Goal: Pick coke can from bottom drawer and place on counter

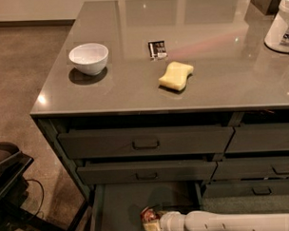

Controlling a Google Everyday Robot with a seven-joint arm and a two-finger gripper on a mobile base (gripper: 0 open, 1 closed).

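The bottom drawer [119, 208] is pulled open at the bottom of the view, its dark grey-green floor bare on the left. The coke can [148, 214] shows as a small reddish thing in the drawer, near the lower edge of the view. My white arm reaches in from the right, and my gripper [151, 226] is right at the can, touching or around it. The lower part of the can is hidden by the gripper and the frame edge. The counter [219, 86] is a glossy grey-brown slab above the drawers.
On the counter stand a white bowl [88, 58], a yellow sponge [175, 75], a small black packet [157, 49] and a large white tub [281, 26] at the far right. Closed drawer fronts with loop handles [145, 144] sit above the open drawer. Dark equipment [6, 174] stands at left on the floor.
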